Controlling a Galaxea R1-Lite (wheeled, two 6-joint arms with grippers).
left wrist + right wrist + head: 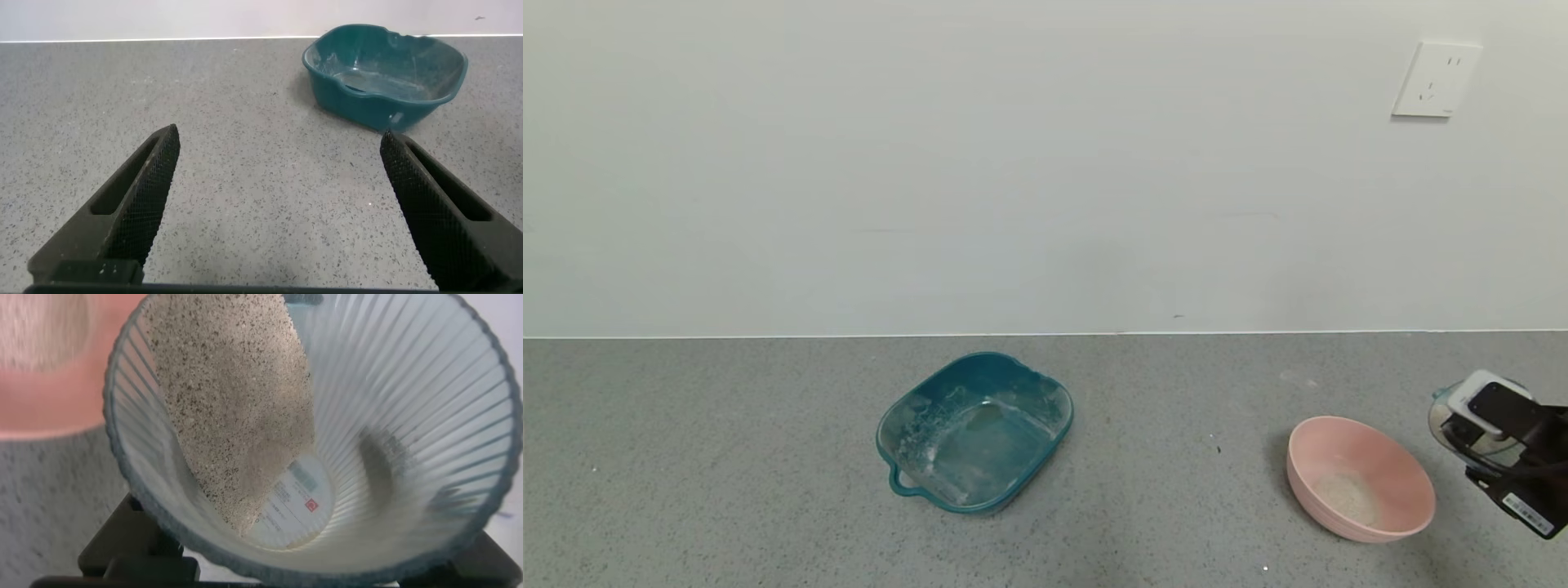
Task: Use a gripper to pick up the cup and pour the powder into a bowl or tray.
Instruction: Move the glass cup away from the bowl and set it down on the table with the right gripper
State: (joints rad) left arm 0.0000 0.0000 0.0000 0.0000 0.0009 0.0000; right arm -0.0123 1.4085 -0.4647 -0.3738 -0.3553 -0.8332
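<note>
Right now, operator, your scene reads like this:

Right gripper (1494, 445): you see it at the far right edge of the head view, just beside the pink bowl's right side, with its white-grey module and black cable on top. Its jaws are clamped on the cup, whose ribbed wall sits between the black jaw parts at the base in the right wrist view.

Cup (327, 433): you have it held tilted, clear of the counter, its open mouth facing the wrist camera. In the head view only part of its clear rim shows behind the gripper, near the bowl's rim but not over the middle of the bowl.

Powder in cup (233, 416): a speckled off-white mass lies along one inner wall, reaching from near the bottom up to the rim. A label shows through the cup's base.

Bowl (1364, 465): round, pale pink, standing on the grey counter at your right. A small patch of powder (1346, 496) lies in its bottom.

Left gripper (278, 204): its jaws are spread wide with nothing between them, high over bare counter (245, 163).

Teal tray (974, 431): it stands near the counter's middle, well apart from the bowl, handle toward you, with white dusty streaks inside.

Wall socket (1436, 79): on the wall, upper right.
</note>
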